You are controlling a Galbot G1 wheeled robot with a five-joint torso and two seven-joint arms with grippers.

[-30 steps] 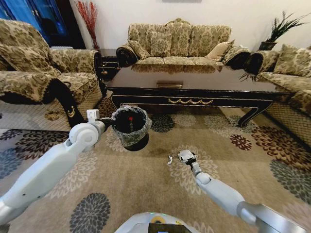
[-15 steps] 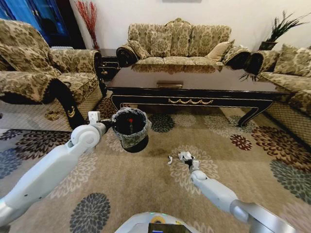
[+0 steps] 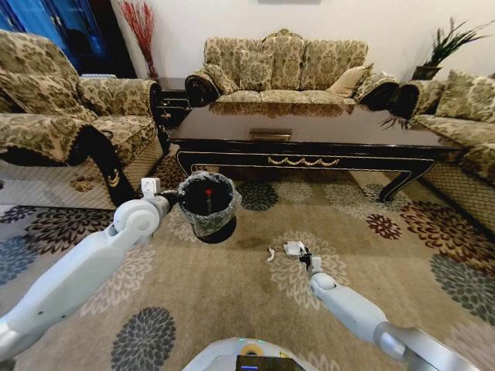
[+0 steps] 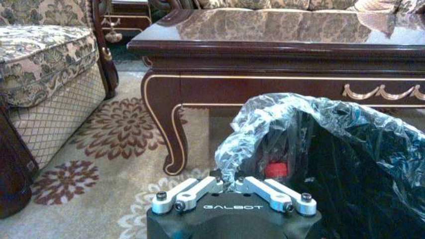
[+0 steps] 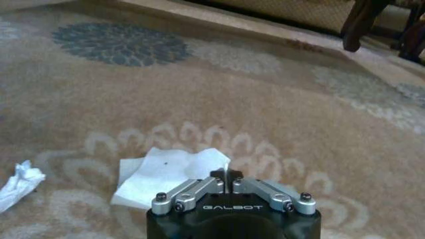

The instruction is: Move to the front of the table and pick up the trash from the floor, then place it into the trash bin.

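Observation:
The black trash bin (image 3: 207, 204), lined with clear plastic, hangs at the tip of my left arm in front of the table (image 3: 309, 127). My left gripper (image 4: 227, 180) is shut on the bin's liner-covered rim (image 4: 265, 114). A red cap (image 4: 276, 170) shows inside the bin. On the floor (image 3: 232, 294), my right gripper (image 5: 227, 175) is shut on the edge of a flat white paper (image 5: 159, 174), which shows in the head view as a white paper (image 3: 292, 248). A small crumpled scrap (image 5: 20, 180) lies beside it, also seen as a scrap (image 3: 270, 253) from the head.
The table's curved leg (image 4: 174, 149) stands just behind the bin. An armchair (image 3: 69, 116) is at the left, a sofa (image 3: 282, 69) behind the table, and another seat (image 3: 456, 116) at the right. Open carpet (image 3: 433, 255) lies to my right.
The left arm has kept the bin essentially in place. The right forearm has shifted a little while its gripper stays at the white paper.

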